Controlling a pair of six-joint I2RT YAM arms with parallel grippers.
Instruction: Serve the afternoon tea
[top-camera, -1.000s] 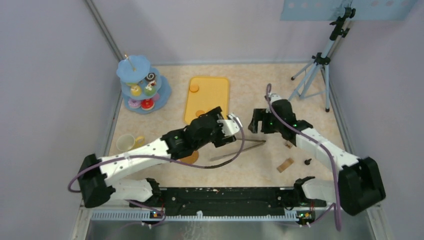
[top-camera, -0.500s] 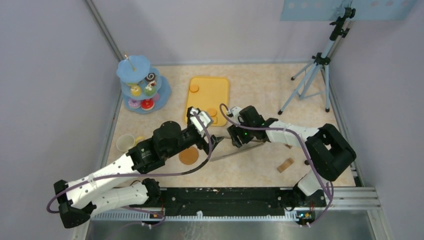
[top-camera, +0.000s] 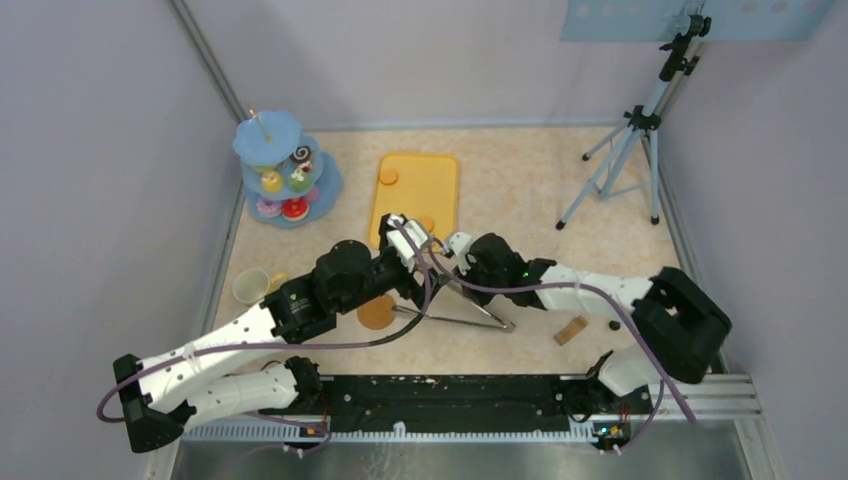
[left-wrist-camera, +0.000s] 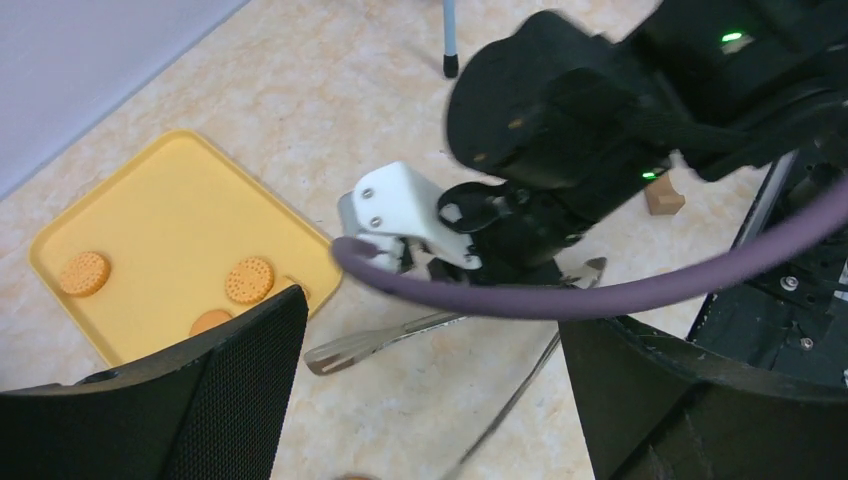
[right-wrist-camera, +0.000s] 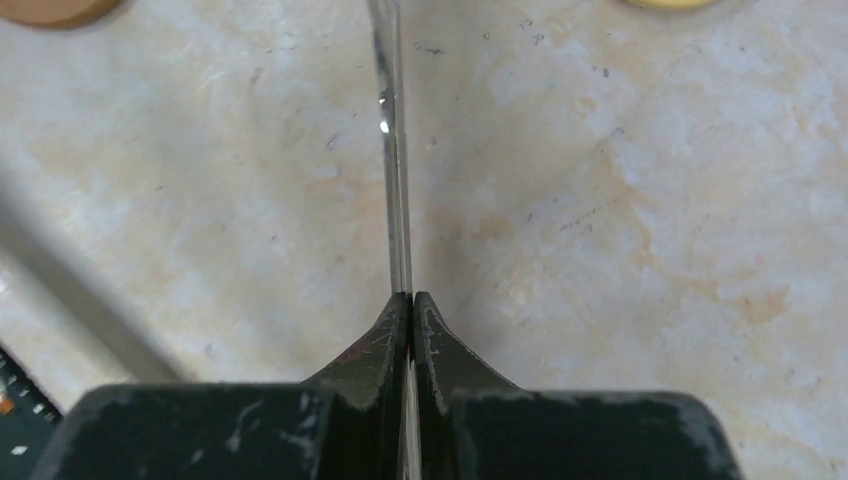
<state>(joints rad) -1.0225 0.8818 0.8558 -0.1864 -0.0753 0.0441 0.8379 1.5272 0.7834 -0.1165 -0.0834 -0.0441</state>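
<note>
Orange biscuits (top-camera: 388, 177) (left-wrist-camera: 249, 280) lie on a yellow tray (top-camera: 415, 195) (left-wrist-camera: 170, 215). A brown coaster (top-camera: 377, 312) sits near the left arm and a yellow mug (top-camera: 252, 286) stands at the left edge. Small cakes fill a blue tiered stand (top-camera: 285, 170). Long metal tongs (top-camera: 470, 320) (left-wrist-camera: 345, 350) lie spread in a V at the centre. My right gripper (top-camera: 450, 268) (right-wrist-camera: 410, 300) is shut on one thin arm of the tongs (right-wrist-camera: 398, 200). My left gripper (top-camera: 418, 270) (left-wrist-camera: 430, 330) is open above the floor, facing the right gripper, holding nothing.
A wooden block (top-camera: 571, 330) and a small black piece (top-camera: 614, 323) lie at the right. A tripod (top-camera: 630, 140) stands at the back right. The black rail (top-camera: 450, 395) runs along the near edge. A purple cable (left-wrist-camera: 600, 300) crosses the left wrist view.
The right arm swung left to the centre and its gripper shut on a tongs arm. The tongs pivoted, their hinge end moving nearer. The left gripper drew back a little and opened fully.
</note>
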